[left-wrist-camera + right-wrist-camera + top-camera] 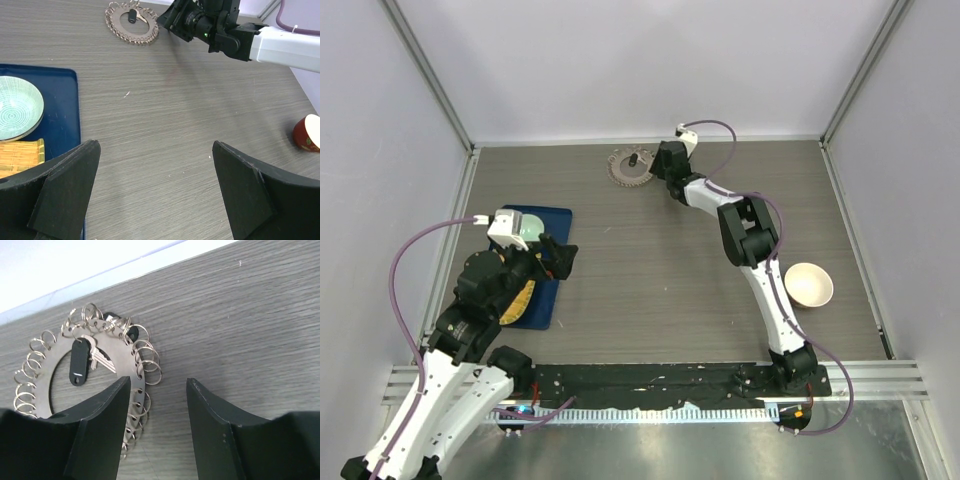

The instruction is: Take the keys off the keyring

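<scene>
Top external view is showing the keyring (630, 167) lying flat on the table (660, 270) near the far edge, approx. mid-width. The right arm is reaching out to it, w/ the right gripper (665, 160) sitting just beside the ring's right side.

Right wrist cam is giving the close look. The keys (78, 365) are hanging on the ring: a black tag and a separate silver key are lying across the ring's open middle, and two black heads are peeking out among the small loops at the top edge. The right gripper's fingers (100, 430) are standing moderately apart, holding nothing. The left-side finger is overlapping the ring's lower right rim in this view, while the other is sitting over bare table. Can't tell whether the fingers are touching the ring.

Left wrist cam is showing the left gripper (155, 185) spread wide w/ nothing between its fingers, hovering over bare table well apart from the ring. To its left, a blue tray (60, 120) is carrying a green patterned bowl (17, 107) and a yellow slatted piece (20, 155) just beside it. A red cup (307, 132) w/ a pale inside is sitting at the table's right side.
</scene>
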